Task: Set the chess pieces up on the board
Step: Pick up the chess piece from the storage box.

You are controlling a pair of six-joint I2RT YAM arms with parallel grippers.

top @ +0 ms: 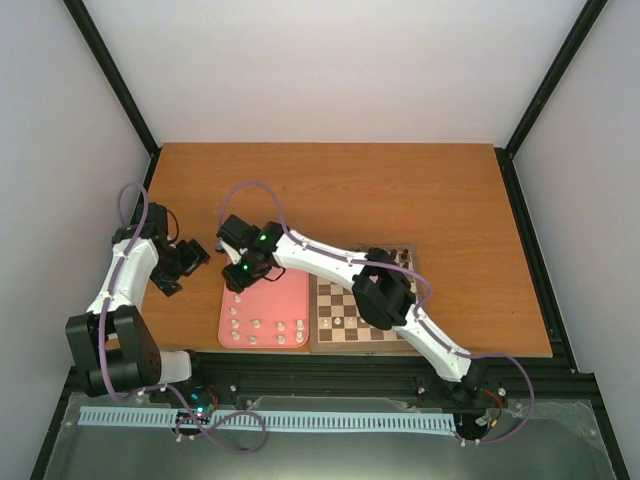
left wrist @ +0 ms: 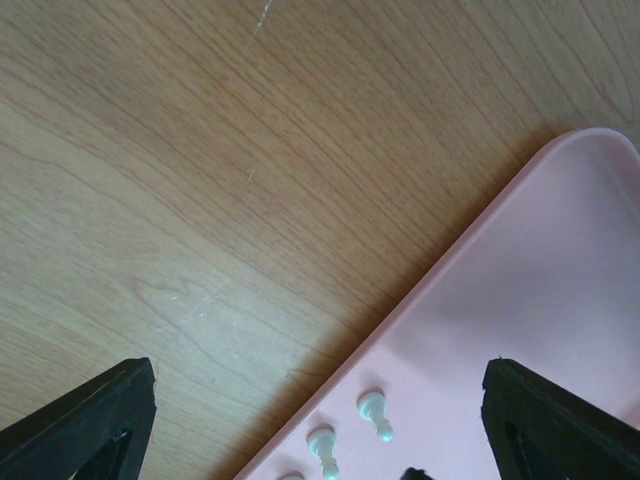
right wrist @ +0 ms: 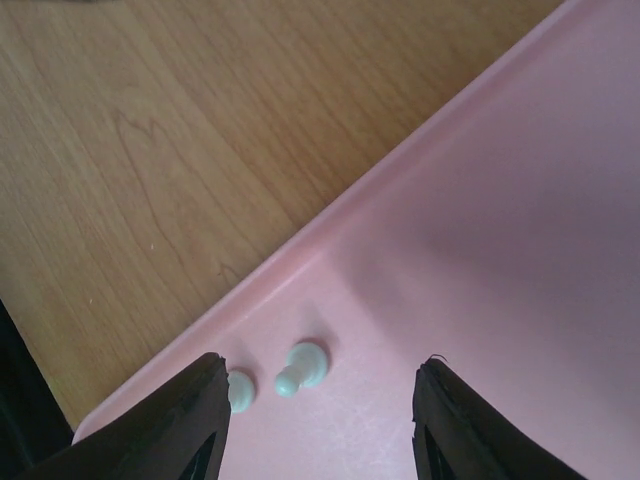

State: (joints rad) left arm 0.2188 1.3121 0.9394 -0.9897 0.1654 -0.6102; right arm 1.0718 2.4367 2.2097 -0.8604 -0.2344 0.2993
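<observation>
Chess pieces [top: 265, 326], the little white ones, mostly sit in rows on the pink tray [top: 295, 290]. The tray lies just beside the board [top: 345, 345], on its 9 o'clock side. A few white ones look to be on the board's near squares, and dark pieces [top: 404, 256] stand at its 12 o'clock edge.

The right hand [right wrist: 318, 420] hangs over the tray's 11 o'clock corner. Its fingers are about half open with nothing in them. One small white piece [right wrist: 300, 368] sits between the fingers, and a second white piece [right wrist: 240, 390] is just beside one finger.

So the step looks like picking up a piece. Next, the hand should go down around the middle piece, pinch it gently, lift it, and carry it toward 3 o'clock to the board.

The left hand [left wrist: 320, 430] is spread wide, and empty, over the surface [left wrist: 200, 150] by the tray's edge.
</observation>
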